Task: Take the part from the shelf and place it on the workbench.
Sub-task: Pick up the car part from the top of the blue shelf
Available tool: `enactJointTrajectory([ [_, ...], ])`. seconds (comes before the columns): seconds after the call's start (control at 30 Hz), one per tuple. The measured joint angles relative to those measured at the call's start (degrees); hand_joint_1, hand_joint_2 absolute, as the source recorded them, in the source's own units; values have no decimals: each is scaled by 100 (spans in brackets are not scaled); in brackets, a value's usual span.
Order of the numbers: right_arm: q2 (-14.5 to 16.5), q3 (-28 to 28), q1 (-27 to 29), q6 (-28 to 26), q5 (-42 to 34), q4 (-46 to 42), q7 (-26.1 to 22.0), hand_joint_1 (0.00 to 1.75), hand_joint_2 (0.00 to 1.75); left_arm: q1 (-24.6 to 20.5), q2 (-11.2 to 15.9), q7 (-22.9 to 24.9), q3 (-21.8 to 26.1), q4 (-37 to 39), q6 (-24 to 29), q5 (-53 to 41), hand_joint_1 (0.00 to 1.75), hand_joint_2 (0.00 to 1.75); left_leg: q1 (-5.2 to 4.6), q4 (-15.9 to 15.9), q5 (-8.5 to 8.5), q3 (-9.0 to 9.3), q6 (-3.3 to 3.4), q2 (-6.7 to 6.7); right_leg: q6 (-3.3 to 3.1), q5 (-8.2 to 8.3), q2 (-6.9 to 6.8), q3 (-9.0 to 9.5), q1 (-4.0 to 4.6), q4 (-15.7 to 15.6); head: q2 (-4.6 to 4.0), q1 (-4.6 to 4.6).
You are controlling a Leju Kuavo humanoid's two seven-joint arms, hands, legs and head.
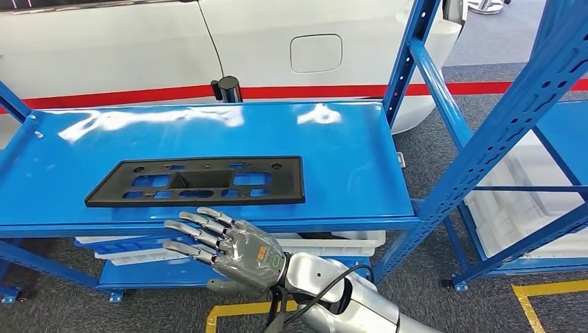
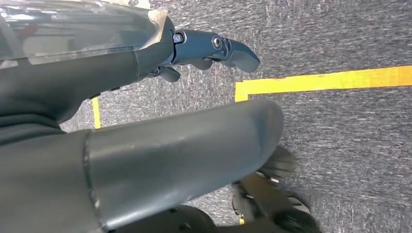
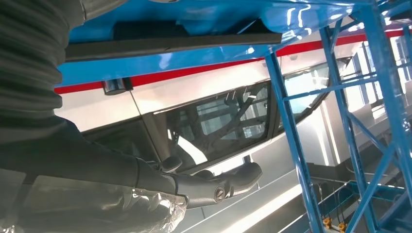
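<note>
Nothing is done yet: the part (image 1: 197, 181) lies flat on the blue shelf (image 1: 333, 139), untouched, while my right hand (image 1: 232, 248) hovers near its front edge, fingers (image 1: 197, 232) spread and empty.

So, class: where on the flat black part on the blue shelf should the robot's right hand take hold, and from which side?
Probably the near long edge of the black part, from the shelf front. It lies flat near that edge, and the open right hand sits just below.

bright, even light | white glare on blue shelf (image 1: 208, 139) | left wrist foreground blurred
</note>
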Motion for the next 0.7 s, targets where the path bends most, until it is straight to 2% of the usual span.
enactJointTrajectory([
  [0.03, 1, 0, 1, 0, 3, 1, 1, 0, 175, 2, 0, 0, 1, 0, 0, 0, 0, 0, -1, -202, 121, -31, 13, 0, 3, -67, 11, 89, 6, 0, 0, 0],
  [0.07, 1, 0, 1, 0, 7, 2, 1, 0, 175, 2, 0, -1, 3, 0, 0, 0, 0, 0, -4, -526, 385, 13, 41, 1, 12, -135, 17, 181, 12, -2, 0, 1],
  [0.1, 1, 1, 2, 0, 10, 3, 1, 0, 175, 3, 4, -1, 4, 1, 0, -1, 0, 0, -15, -876, 731, 80, 79, 0, 24, -202, 23, 264, 21, -3, 0, 2],
  [0.17, 2, 5, 10, 0, 15, 9, 2, 0, 175, 8, 12, 0, 7, 3, -3, -3, 0, 0, -52, -1309, 1156, 186, 154, 0, 79, -310, 40, 350, 48, -2, 0, 5],
  [0.2, 2, 6, 14, -1, 18, 14, 3, 0, 175, 11, 18, 0, 9, 4, -4, -5, 0, 0, -76, -1356, 1221, 205, 183, -3, 117, -348, 47, 359, 57, -9, 0, 8],
  [0.23, 4, 5, 12, -2, 17, 17, 4, 0, 175, 10, 20, -1, 13, 4, -5, -11, 0, 0, -92, -1358, 1195, 221, 207, -4, 156, -374, 52, 361, 66, -25, 0, 8],
  [0.3, 13, -2, -3, -5, 9, 22, 3, 0, 175, -1, 14, -11, 26, 1, 13, -36, 0, 0, -72, -1435, 1223, 296, 254, -5, 212, -450, 31, 362, 73, 6, 1, 10],
  [0.33, 16, -4, -14, -7, 2, 25, 0, 0, 175, -14, 10, -18, 33, -2, 37, -50, 0, 0, -54, -1486, 1221, 339, 280, -2, 227, -513, 19, 293, 77, 144, 1, 16],
  [0.37, 19, -5, -18, -8, -4, 30, -3, 0, 175, -25, 5, -24, 39, -5, 74, -66, 0, 0, -36, -1527, 1213, 380, 302, 0, 236, -604, 6, 150, 74, 397, 1, 25],
  [0.43, 17, 0, -8, -7, -22, 52, -15, 0, 175, -37, 6, -23, 48, -7, 166, -91, 0, 0, -32, -1548, 1170, 420, 337, -2, 248, -807, 1, -384, 46, 1179, 0, 38],
  [0.47, 15, 4, 4, -7, -37, 68, -22, 0, 175, -36, 3, -18, 51, -7, 204, -101, 0, 0, -30, -1547, 1144, 437, 343, -6, 270, -850, 0, -643, 26, 1498, 0, 38],
  [0.5, 14, 9, 13, -7, -58, 87, -35, 0, 175, -34, 0, -10, 53, -7, 231, -109, 0, 0, -26, -1546, 1114, 464, 340, -13, 316, -808, -1, -827, 6, 1648, 0, 38],
  [0.53, 14, 13, 17, -6, -86, 109, -51, 0, 175, -32, -5, -3, 54, -7, 250, -114, 0, 0, -20, -1546, 1082, 505, 329, -23, 384, -649, -3, -871, -13, 1538, 0, 38],
  [0.6, 20, 26, 13, 1, -143, 161, -95, 0, 175, -33, -15, 13, 55, -7, 284, -134, 0, 0, -8, -1546, 1008, 610, 280, -46, 527, -150, -21, -661, -49, 783, 0, 40],
  [0.63, 30, 36, 9, 6, -172, 194, -113, 0, 175, -36, -17, 21, 55, -7, 304, -148, 0, 0, -15, -1540, 966, 654, 246, -57, 549, 60, -32, -512, -53, 407, 0, 41],
  [0.67, 45, 48, 4, 14, -198, 229, -129, 0, 175, -41, -16, 29, 55, -7, 322, -162, 0, 0, -25, -1535, 932, 682, 212, -64, 522, 191, -41, -408, -54, 155, 0, 39],
  [0.7, 68, 62, 0, 20, -224, 267, -144, 0, 175, -46, -11, 37, 55, -7, 336, -174, 0, 0, -38, -1527, 899, 692, 201, -66, 469, 249, -45, -357, -61, 42, 0, 37],
])
